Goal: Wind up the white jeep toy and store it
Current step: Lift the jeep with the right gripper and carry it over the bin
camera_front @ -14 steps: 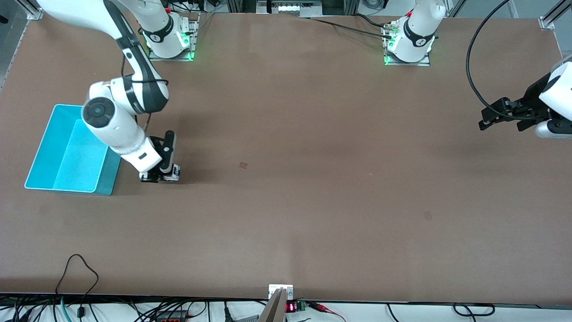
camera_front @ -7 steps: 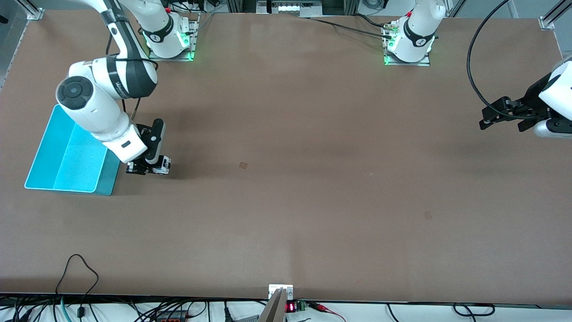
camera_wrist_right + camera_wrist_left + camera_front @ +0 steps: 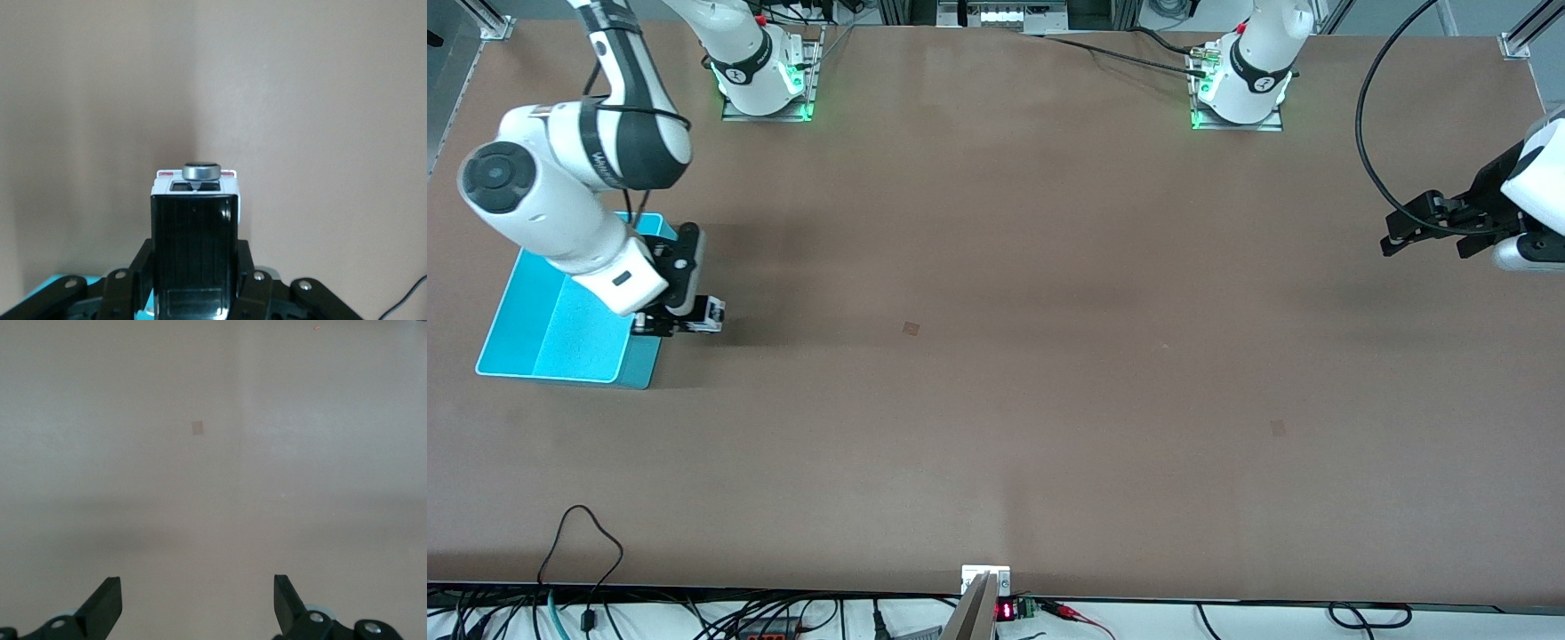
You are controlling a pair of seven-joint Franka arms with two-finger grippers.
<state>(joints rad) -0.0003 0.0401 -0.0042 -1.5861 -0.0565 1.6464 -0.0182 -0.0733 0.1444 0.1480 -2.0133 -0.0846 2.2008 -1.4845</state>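
Table (image 3: 1049, 356): brown surface spanning the whole front view, with both arm bases standing along its upper edge.
Turquoise bin (image 3: 560, 347): open rectangular container at the right arm's end of the table; one corner also shows in the right wrist view (image 3: 47, 283).
Right gripper (image 3: 680, 322): carried at the bin's edge, on the side toward the table's middle, fingers clamped on the toy; the right wrist view shows its black finger links to either side of the car (image 3: 193, 293).
Left gripper (image 3: 1427, 233): waits above the left arm's end of the table, released; the left wrist view shows its two black fingertips (image 3: 107, 603) standing wide apart over bare tabletop (image 3: 233, 453).
White jeep toy (image 3: 710, 313): held in the right gripper, just beside the bin; the right wrist view shows its black roof section, white body and a round grey part at the exposed end (image 3: 195, 200).
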